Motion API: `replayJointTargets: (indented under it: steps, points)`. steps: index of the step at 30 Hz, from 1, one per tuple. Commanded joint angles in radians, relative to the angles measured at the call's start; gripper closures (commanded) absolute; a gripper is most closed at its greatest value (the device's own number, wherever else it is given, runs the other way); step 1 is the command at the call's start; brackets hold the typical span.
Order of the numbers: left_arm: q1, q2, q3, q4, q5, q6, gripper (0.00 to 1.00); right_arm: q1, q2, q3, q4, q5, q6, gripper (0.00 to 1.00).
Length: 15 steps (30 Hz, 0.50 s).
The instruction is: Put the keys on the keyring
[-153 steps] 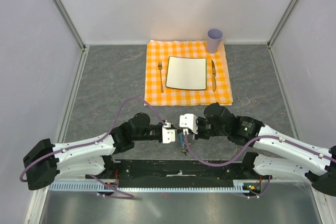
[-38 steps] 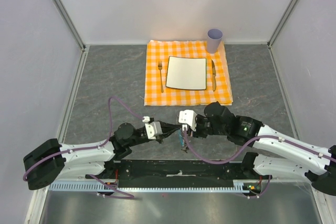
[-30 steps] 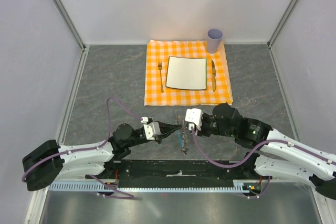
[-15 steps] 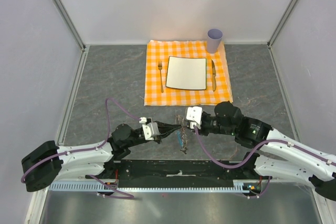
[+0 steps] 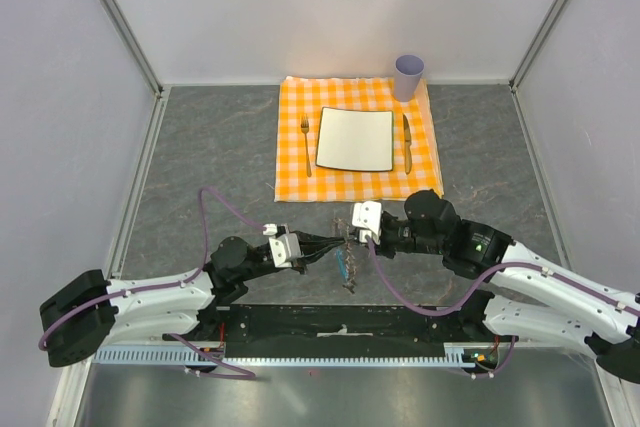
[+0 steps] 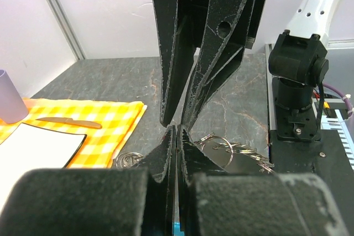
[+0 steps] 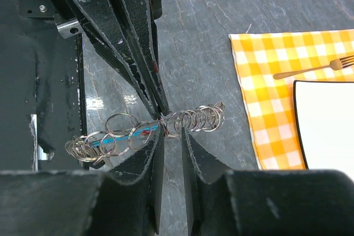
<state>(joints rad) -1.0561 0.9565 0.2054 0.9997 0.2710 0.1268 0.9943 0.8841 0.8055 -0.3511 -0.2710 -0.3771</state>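
**Overhead and wrist views of the two arms over the keyring.** A silvery keyring made of many linked wire loops (image 7: 194, 119) is held up above the grey stone-patterned table (image 5: 200, 167). It is stretched in a line near the front edge, between the two wrists. A bright blue tab (image 7: 113, 141) is threaded among its loops. Single keys cannot be made out in the bundle.

The left gripper (image 6: 176, 131) is shown fully closed, with its tips brought against the chain. Part of the chain is pinched between them. The right gripper (image 7: 172, 134) is met tip to tip from the opposite side. Its jaws are held slightly apart, astride the chain.

Well behind, an orange-and-white checked cloth (image 5: 295, 162) is laid with:
- a square white plate (image 5: 355, 139)
- a metal fork (image 5: 306, 142)
- a knife (image 5: 407, 142)
- a lilac cup (image 5: 408, 75)
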Motion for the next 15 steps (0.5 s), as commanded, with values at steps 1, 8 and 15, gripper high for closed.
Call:
replayJointTargets:
  steps: [1,8,15]
  points:
    - [-0.002,-0.018,0.000,0.116,0.017,-0.013,0.98,-0.011,0.003,-0.005,0.055,-0.036,0.010,0.76]
    - [-0.002,-0.010,-0.001,0.123,0.031,-0.015,0.98,-0.017,0.003,-0.003,0.072,-0.056,0.010,0.87]
    - [-0.002,-0.002,0.000,0.114,0.021,-0.012,0.98,-0.020,0.000,0.003,0.067,-0.066,0.006,1.00]
